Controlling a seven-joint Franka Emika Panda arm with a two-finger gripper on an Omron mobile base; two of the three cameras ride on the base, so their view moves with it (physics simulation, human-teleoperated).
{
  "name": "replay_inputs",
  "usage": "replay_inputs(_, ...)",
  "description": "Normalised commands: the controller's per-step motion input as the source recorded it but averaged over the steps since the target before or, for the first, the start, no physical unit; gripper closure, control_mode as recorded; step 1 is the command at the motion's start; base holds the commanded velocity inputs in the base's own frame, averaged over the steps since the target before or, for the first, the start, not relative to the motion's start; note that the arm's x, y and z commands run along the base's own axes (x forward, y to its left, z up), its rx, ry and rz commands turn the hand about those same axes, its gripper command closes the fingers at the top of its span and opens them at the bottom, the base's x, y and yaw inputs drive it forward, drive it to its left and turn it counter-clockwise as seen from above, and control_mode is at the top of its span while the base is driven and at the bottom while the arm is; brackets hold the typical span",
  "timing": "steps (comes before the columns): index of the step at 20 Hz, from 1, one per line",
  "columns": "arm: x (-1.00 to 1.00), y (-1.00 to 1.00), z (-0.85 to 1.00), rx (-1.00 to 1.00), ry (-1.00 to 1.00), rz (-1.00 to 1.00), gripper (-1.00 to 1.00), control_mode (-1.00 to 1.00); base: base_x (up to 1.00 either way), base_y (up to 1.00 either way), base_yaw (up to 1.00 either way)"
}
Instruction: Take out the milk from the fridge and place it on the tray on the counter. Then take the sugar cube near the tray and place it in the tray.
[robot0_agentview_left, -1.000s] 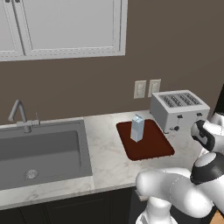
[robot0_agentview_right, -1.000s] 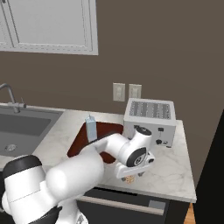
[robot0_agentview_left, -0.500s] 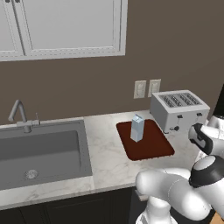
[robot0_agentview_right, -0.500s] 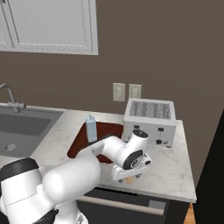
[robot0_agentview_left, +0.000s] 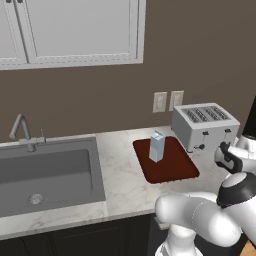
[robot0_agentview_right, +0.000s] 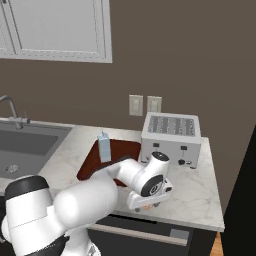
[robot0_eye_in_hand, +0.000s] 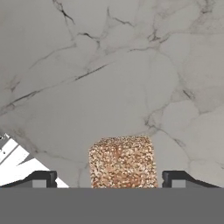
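The sugar cube (robot0_eye_in_hand: 122, 162), speckled beige, lies on the marbled counter (robot0_eye_in_hand: 109, 78) between my two finger tips (robot0_eye_in_hand: 41, 179). There is a gap on each side of it, so my gripper (robot0_eye_in_hand: 111, 180) is open around it and not touching. In the right base view my gripper (robot0_agentview_right: 149, 204) points down at the counter (robot0_agentview_right: 200, 190) in front of the toaster. The milk (robot0_agentview_left: 157, 146) stands upright on the dark red-brown tray (robot0_agentview_left: 175, 167), also seen as milk (robot0_agentview_right: 104, 146) on the tray (robot0_agentview_right: 90, 165). The fridge is out of view.
A silver toaster (robot0_agentview_left: 205, 125) stands right of the tray, against the wall with two outlets (robot0_agentview_left: 167, 101). The inset grey sink (robot0_agentview_left: 45, 170) with its faucet (robot0_agentview_left: 20, 130) lies to the left. The counter's front edge (robot0_agentview_right: 165, 227) runs just below my hand.
My hand has sunk slightly toward the counter over the sugar cube. The milk, tray and toaster have not moved.
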Motion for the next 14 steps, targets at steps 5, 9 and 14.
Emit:
replay_inputs(5,-0.03,-0.01,0.00,0.00,0.00,0.00,-1.00,-1.00,0.00,0.00,0.00)
replay_inputs(9,0.00,0.00,0.00,0.00,0.00,0.00,-1.00,-1.00,0.00,0.00,0.00)
replay_inputs(14,0.00,0.00,0.00,0.00,0.00,0.00,-1.00,-1.00,0.00,0.00,0.00)
